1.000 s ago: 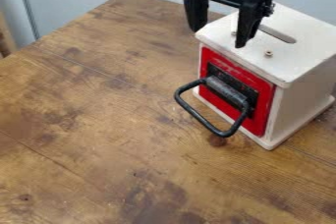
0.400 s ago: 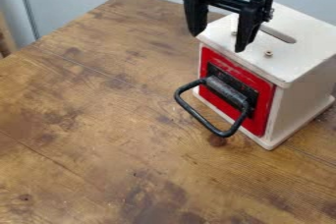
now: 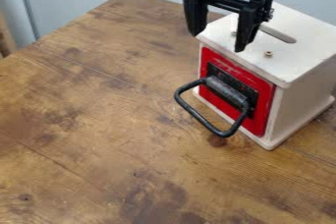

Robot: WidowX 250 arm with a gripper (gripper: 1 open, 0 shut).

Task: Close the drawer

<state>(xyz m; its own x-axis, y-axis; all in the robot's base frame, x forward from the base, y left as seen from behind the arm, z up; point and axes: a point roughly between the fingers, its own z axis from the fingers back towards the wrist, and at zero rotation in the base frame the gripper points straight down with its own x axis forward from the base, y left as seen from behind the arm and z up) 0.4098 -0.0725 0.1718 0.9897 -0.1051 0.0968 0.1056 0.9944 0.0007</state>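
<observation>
Drawer (image 3: 238, 90) red-fronted, no legible writing, hand (image 3: 218, 31) above

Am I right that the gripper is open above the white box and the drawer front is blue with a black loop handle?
Not quite: the drawer front is red, not blue, as the camera view shows. The rest holds: the gripper is open above the white box, and the loop handle is black.

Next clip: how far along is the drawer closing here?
The red drawer front looks flush or nearly so with the cream-white box, so it appears closed. The gripper hangs open above the box top, holding nothing. Nothing obvious remains except perhaps retreating.
</observation>
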